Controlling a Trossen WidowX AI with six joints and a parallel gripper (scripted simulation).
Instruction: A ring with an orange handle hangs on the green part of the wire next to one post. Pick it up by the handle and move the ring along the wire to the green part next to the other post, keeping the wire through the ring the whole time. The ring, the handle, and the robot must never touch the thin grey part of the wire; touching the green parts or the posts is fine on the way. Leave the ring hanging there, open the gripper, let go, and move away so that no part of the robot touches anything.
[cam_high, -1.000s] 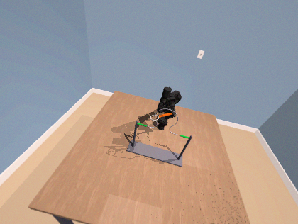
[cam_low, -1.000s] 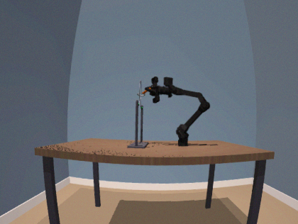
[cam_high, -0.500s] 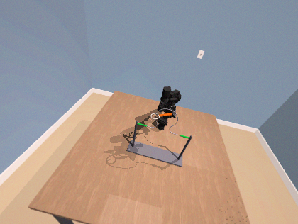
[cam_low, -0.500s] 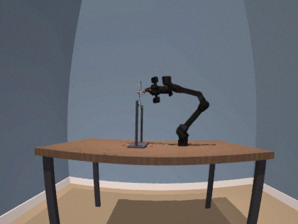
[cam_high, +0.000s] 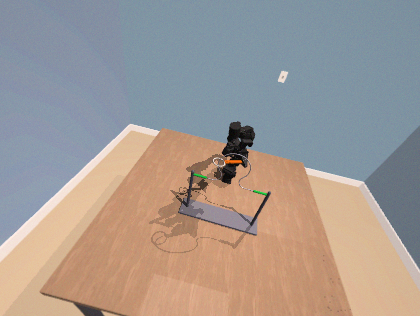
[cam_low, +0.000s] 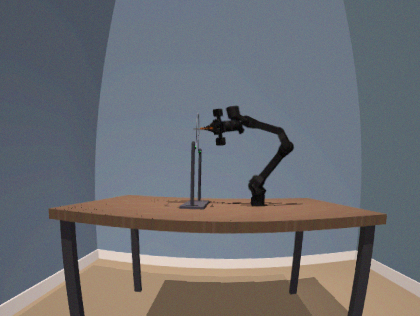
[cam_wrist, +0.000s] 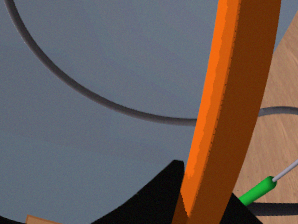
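My gripper (cam_high: 237, 161) (cam_low: 213, 129) is shut on the orange handle (cam_high: 231, 162) (cam_low: 205, 129) (cam_wrist: 235, 100) and holds it level, high above the table. The ring (cam_high: 218, 161) (cam_low: 197, 129) (cam_wrist: 100, 100) sticks out from the handle's end, above and between the two posts and nearer the left post (cam_high: 189, 189). The thin grey wire (cam_high: 246, 176) (cam_wrist: 286, 171) curves between the left green part (cam_high: 200, 176) and the right green part (cam_high: 260, 192) (cam_wrist: 257, 191) by the right post (cam_high: 261, 207). I cannot tell how near the ring is to the wire.
The posts stand on a grey base plate (cam_high: 220, 216) (cam_low: 195, 205) in the middle of the wooden table (cam_high: 125, 240) (cam_low: 300, 212). The arm's base (cam_low: 257, 197) stands behind the plate.
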